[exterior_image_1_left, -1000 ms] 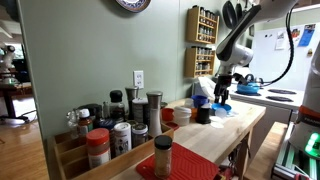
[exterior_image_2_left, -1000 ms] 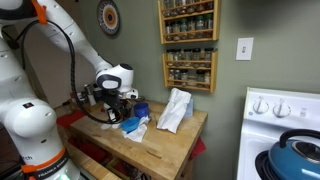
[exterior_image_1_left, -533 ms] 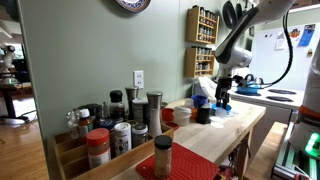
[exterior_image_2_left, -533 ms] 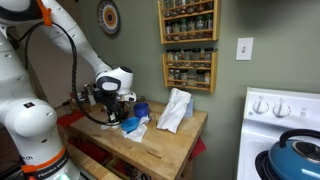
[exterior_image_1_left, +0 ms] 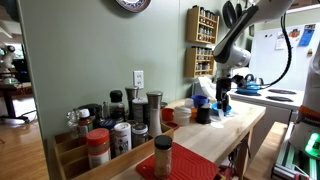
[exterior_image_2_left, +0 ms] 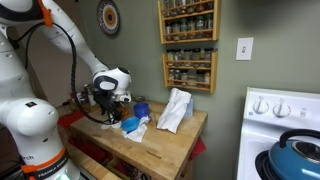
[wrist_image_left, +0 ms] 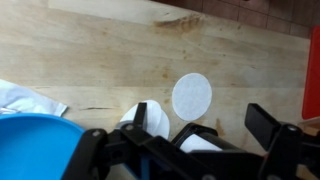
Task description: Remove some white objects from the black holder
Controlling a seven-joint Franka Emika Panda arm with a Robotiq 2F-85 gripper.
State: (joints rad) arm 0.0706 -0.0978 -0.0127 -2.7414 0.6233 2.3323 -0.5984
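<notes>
- The black holder [exterior_image_1_left: 204, 114] stands toward the far end of the wooden desk [wrist_image_left: 100, 50], just beside the orange cup [exterior_image_1_left: 182, 115]. It is a small dark cup, and it looks light enough to tip or slide if tugged.
- In the wrist view, white objects [wrist_image_left: 150, 118] show among dark shapes directly under the camera. These are probably the holder's contents, though its rim cannot be told apart from the tool's own parts.
- They look thin, flat and light, likely smooth-faced. An upper edge standing above the rim seems the place to pinch, followed by a straight upward lift so the holder is not dragged along.
- One white disc [wrist_image_left: 192, 95] lies flat on the bare wood, apart from the rest.
- The tool [exterior_image_1_left: 222, 103] hangs low over this spot, its jaws spread wide with nothing clearly clamped between them.
- A blue bowl [wrist_image_left: 30, 150] and a white cloth [wrist_image_left: 20, 97] sit close by on one side.
</notes>
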